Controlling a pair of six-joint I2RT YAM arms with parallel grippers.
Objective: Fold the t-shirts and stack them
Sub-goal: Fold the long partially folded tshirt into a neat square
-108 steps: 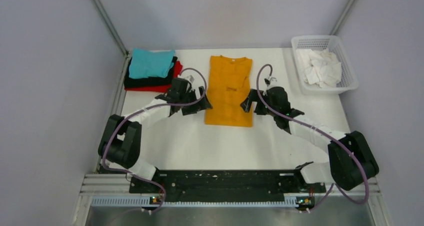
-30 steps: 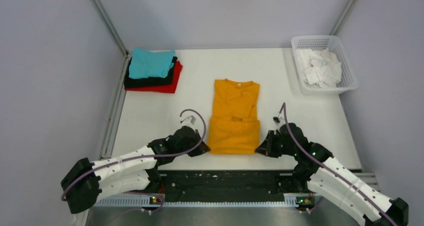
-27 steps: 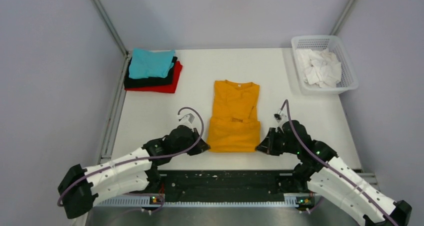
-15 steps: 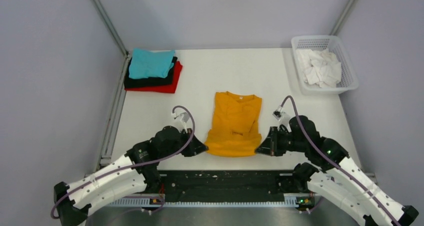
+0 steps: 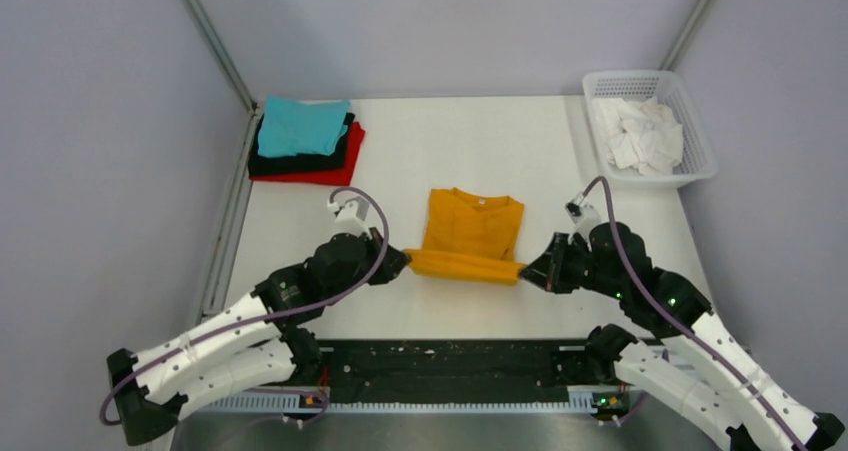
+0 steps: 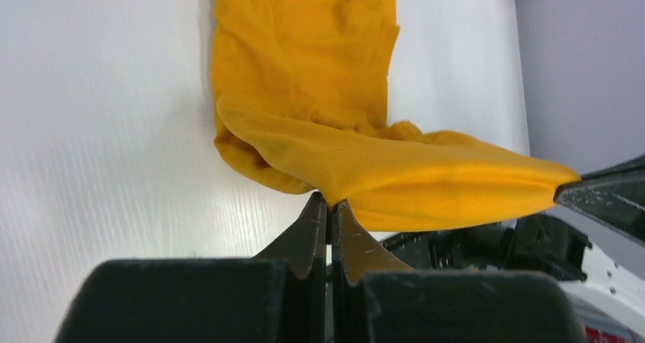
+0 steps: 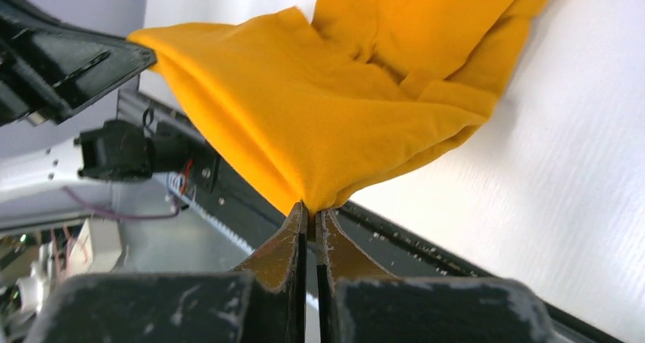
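Folding the near hem of the large mustard-orange cloth t-shirt (image 5: 472, 233) up and over its own body.

Against half a second ago, has lifted that hem off the white worktop (image 5: 400, 151) and drawn it toward the end where the folded stack of teal, black and red t-shirts (image 5: 300, 131) sits, shortening the visible cloth to a squat rectangle. Grips the hem's left corner in the left pincer (image 5: 398, 264), clamped tight on the cloth, and the right corner in the right pincer (image 5: 527, 269), likewise closed on it, with the edge stretched straight between the two. Leaves the collar end lying flat, to the right of the stack and nearer, well apart from it. Shows bare worktop between shirt and stack and beyond the collar; far right of the stack, a white plastic lattice basket (image 5: 648, 75) of crumpled white cloths (image 5: 640, 136).
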